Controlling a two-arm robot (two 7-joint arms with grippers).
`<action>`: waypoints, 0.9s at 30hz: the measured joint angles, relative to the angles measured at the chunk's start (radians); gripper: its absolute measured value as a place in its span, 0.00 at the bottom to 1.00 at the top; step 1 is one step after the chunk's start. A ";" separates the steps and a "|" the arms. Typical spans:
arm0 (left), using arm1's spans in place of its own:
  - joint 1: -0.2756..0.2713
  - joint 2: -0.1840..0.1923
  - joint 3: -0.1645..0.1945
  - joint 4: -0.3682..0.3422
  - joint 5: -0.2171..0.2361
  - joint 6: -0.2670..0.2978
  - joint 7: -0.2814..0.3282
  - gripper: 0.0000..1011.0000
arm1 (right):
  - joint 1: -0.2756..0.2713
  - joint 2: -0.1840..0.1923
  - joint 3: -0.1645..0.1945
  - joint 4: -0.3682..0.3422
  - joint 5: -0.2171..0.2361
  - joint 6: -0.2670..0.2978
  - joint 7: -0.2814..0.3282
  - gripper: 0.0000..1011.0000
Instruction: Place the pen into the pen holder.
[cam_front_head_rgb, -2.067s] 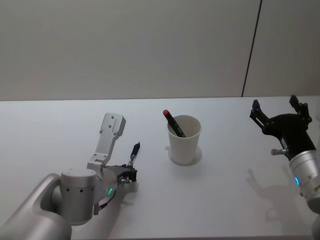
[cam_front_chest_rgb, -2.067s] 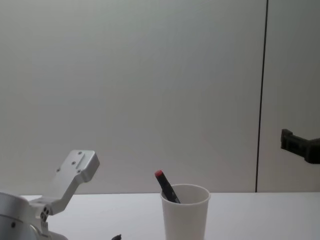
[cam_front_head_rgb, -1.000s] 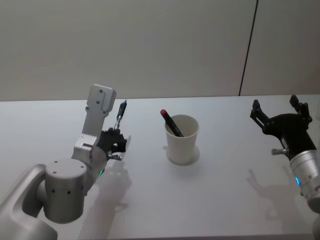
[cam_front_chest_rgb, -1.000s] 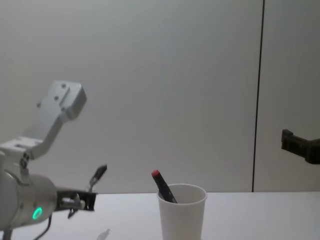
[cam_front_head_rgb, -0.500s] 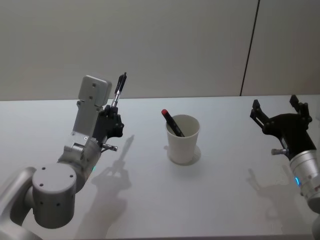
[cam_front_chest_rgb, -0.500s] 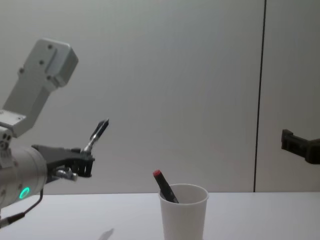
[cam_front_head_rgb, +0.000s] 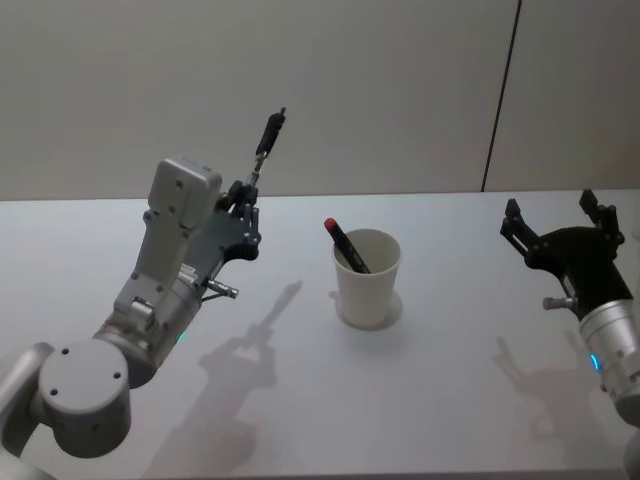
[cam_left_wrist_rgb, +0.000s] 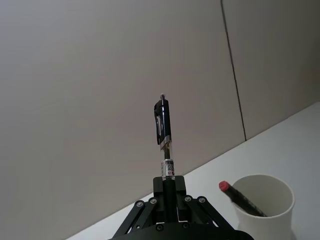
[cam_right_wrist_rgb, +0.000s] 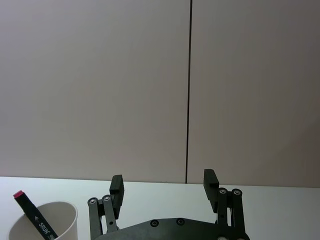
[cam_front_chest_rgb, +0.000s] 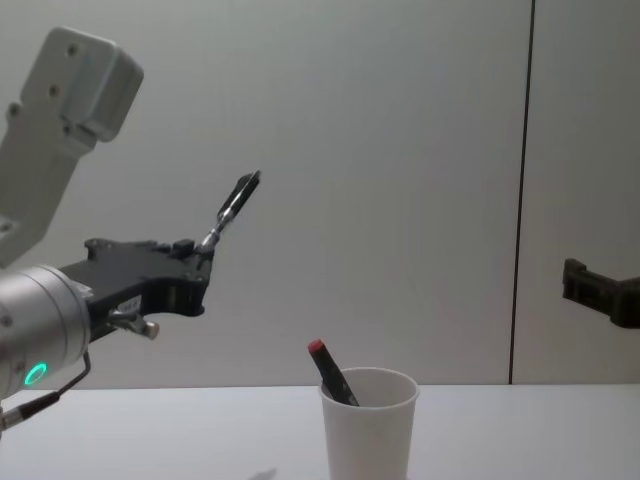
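- Right now, the left gripper (cam_front_head_rgb: 247, 205) is hovering raised above the plain white table (cam_front_head_rgb: 450, 400), on the robot's left side of the scene.
- Its black fingers (cam_left_wrist_rgb: 169, 181) are pinching shut on the lower end of a slim black-and-clear click pen (cam_front_head_rgb: 268, 135), so the pen is hanging in the air, touching nothing but the gripper.
- The pen is pointing clip end up; in the chest view it is slanting up and toward the right, toward the cup's side, with its top end (cam_front_chest_rgb: 243, 190) showing against the pale wall (cam_front_chest_rgb: 400, 150).
- The pen is sitting well above the level of the cup's rim and to the left of it, not over the opening.
- The pen holder, a plain white paper cup with a rolled rim (cam_front_head_rgb: 368, 285), is standing upright near the middle of the table.
- A dark marker with a red cap (cam_front_head_rgb: 345, 245) is leaning inside the pen holder, its red end sticking out past the rim on the left.
- The right gripper (cam_front_head_rgb: 552, 212) is idling at the right edge of the table, well apart from the pen holder, its two black fingers spreading wide and gripping nothing.
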 joint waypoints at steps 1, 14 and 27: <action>0.000 0.002 -0.001 0.006 0.002 -0.025 -0.019 0.14 | 0.000 0.000 0.000 0.000 0.000 0.000 0.000 0.99; -0.023 0.012 -0.009 0.084 0.003 -0.257 -0.214 0.14 | 0.000 0.000 0.000 0.000 0.000 0.000 0.000 0.99; -0.054 -0.002 -0.008 0.200 0.011 -0.518 -0.360 0.14 | 0.000 0.000 0.000 0.000 0.000 0.000 0.000 0.99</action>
